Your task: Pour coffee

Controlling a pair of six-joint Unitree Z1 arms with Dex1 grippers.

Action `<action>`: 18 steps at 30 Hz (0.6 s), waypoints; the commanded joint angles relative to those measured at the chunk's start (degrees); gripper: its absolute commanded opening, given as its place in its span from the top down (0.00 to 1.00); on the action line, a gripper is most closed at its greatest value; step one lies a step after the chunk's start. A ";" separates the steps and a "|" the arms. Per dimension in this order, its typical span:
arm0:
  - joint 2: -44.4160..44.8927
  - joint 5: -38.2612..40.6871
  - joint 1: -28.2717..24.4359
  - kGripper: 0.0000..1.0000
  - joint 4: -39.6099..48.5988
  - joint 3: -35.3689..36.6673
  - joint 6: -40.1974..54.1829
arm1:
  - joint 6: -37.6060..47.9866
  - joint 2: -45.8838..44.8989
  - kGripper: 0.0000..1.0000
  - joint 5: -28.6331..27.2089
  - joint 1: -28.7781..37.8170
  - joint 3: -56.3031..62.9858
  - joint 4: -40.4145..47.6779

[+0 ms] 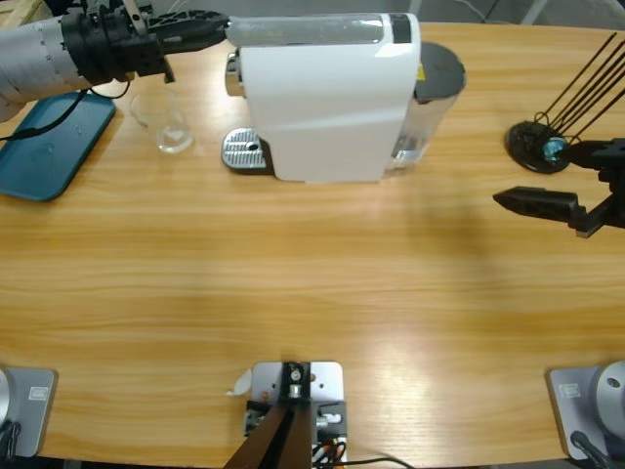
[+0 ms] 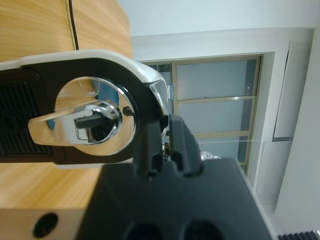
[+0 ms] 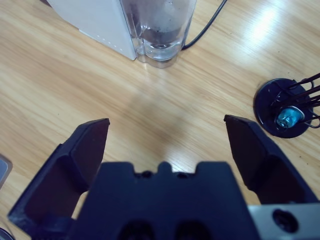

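Left hand [image 1: 217,26] is clenched, its tips at the front lever end of the white coffee machine [image 1: 327,98], which stands at the worktop's far middle; right hand [image 3: 165,145] hovers released over bare worktop [image 1: 293,283]. Machine judged heavy and rigid. The glass cup [image 1: 168,125] beside its drip tray [image 1: 244,151] looks fragile and slippery; grip mid-wall. Windows are visible beyond.

Teal tray [image 1: 49,142] at upper left of the high view, lying flat on wooden table [image 1: 312,293]; black round capsule-holder base [image 1: 537,147] with thin wire rods at upper right.
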State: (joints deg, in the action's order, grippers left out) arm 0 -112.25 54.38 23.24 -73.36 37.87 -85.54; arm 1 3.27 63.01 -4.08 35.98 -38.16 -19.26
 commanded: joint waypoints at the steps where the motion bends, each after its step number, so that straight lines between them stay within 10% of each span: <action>1: 4.43 -1.21 0.83 1.00 -0.17 -0.75 -0.77 | 0.74 1.59 0.03 -0.75 0.25 1.16 0.54; 18: 8.70 -2.62 3.88 1.00 8.22 6.37 -1.12 | 0.86 1.68 0.03 -0.84 0.25 1.16 0.70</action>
State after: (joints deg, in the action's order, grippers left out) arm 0 -108.92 52.31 25.72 -67.74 42.08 -86.04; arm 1 3.28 63.01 -4.08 35.98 -38.16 -19.25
